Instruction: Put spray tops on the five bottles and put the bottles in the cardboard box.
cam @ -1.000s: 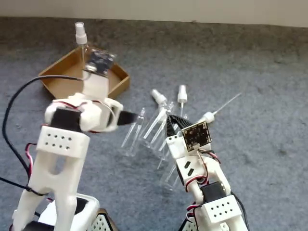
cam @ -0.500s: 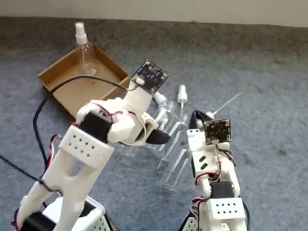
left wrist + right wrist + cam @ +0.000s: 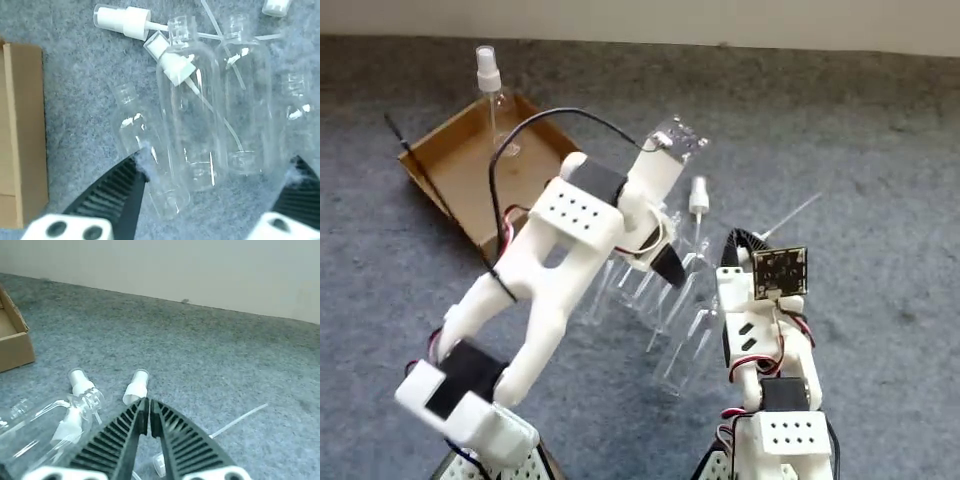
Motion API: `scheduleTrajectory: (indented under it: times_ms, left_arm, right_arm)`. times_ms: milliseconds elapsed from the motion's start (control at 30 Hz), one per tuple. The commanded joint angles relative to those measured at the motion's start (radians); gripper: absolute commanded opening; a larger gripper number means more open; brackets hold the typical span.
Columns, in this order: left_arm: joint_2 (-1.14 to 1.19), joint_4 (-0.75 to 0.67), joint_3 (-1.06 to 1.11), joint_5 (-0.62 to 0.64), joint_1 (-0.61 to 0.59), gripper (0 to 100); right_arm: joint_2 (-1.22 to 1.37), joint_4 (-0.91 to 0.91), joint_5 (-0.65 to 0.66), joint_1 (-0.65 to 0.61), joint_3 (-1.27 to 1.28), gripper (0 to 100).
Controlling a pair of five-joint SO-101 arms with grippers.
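Picking up: my left gripper (image 3: 215,172) hangs spread wide over loose bottles (image 3: 192,115) (right gripper (image 3: 149,415) pressed together, empty); next, I'd clamp one.

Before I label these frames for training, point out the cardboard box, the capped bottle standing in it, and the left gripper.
cardboard box (image 3: 455,178), high view, bare floor.
capped bottle (image 3: 499,118), high view, clear body.
left gripper (image 3: 217,169), left wrist view, midway between fingertips.

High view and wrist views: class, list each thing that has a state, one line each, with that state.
Cardboard box: open-topped.
Capped bottle: upright in the cardboard box, spray top on.
Uncapped bottles: lying down, necks open.
Loose spray tops: lying unattached.
Left pincer: open over the uncapped bottles.
Right pincer: shut, empty.
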Motion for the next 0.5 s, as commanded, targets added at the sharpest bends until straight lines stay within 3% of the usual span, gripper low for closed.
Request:
scheduleTrajectory:
  times_ms: [0,467]
  left_arm:
    - [0.114,0.008,-0.145,-0.012,0.008,36]
    - [0.478,0.015,-0.45,-0.012,0.007,36]
  right_arm:
    - [-0.013,0.001,0.006,0.008,0.108,1.2]
    - [-0.013,0.001,0.008,0.007,0.108,1.2]
